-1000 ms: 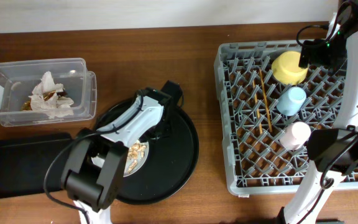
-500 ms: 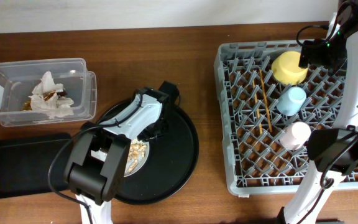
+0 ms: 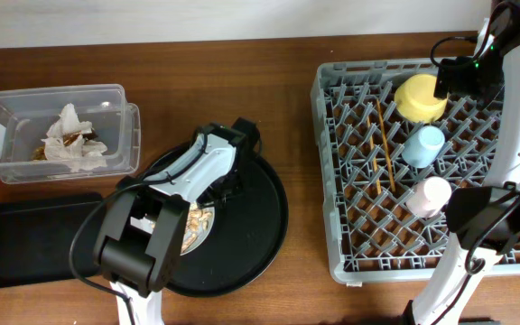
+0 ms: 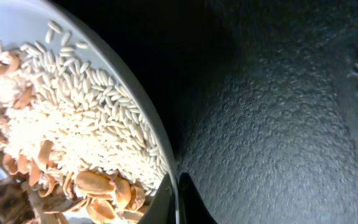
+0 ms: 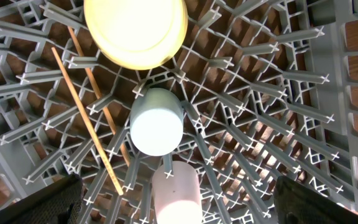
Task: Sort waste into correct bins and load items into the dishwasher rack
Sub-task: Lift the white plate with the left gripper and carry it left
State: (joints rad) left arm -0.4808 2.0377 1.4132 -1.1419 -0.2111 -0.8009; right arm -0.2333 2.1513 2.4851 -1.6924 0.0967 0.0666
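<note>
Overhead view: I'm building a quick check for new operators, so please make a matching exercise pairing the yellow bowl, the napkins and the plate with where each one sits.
Things
1. yellow bowl
2. crumpled napkins
3. plate with food scraps

Places
A. in the clear tub
B. on the round black tray
C. in the dishwasher rack

Pairs: 1-C, 2-A, 3-B

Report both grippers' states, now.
Left gripper: shut on the plate rim.
Right gripper: open, empty, above the rack.
</note>
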